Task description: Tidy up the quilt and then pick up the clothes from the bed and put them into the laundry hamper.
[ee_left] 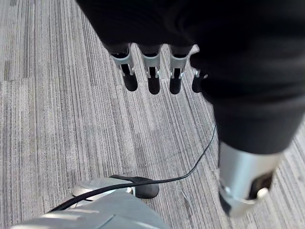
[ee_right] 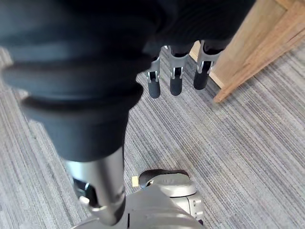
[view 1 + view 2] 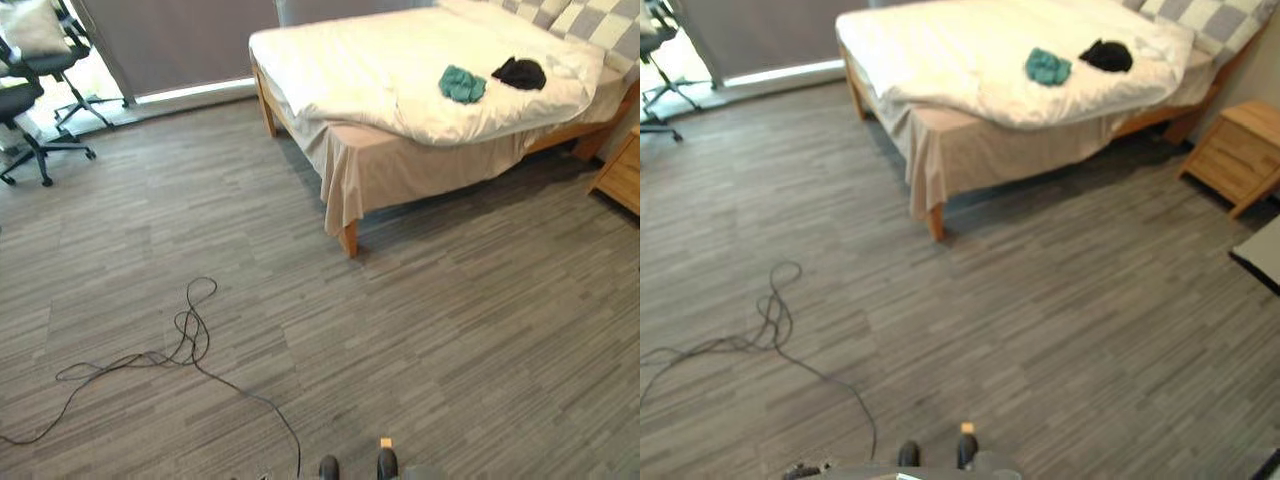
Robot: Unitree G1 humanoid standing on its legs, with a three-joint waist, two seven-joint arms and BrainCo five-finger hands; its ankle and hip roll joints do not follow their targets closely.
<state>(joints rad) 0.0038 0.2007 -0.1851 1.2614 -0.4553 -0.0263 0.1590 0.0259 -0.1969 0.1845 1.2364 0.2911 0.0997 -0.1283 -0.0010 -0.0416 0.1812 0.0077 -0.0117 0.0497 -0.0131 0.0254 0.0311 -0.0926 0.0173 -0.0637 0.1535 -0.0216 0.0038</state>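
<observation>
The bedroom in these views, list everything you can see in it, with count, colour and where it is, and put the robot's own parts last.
Bed: one, light wooden frame, far side of the room, across open floor from the robot.
Quilt: one, cream-white, spread over the bed, one edge hanging off the near side.
Sheet: one, beige, draped below the quilt at the near corner.
Clothes: two, a teal garment and a black garment, side by side on the quilt.
Pillows: checked grey and cream, at the head of the bed.
Nightstand: one, wooden, right of the bed.
Office chairs: black, far left by the window.
Floor: grey striped carpet.
Left hand: open, hanging over the floor.
Right hand: open, hanging near wooden furniture.
</observation>
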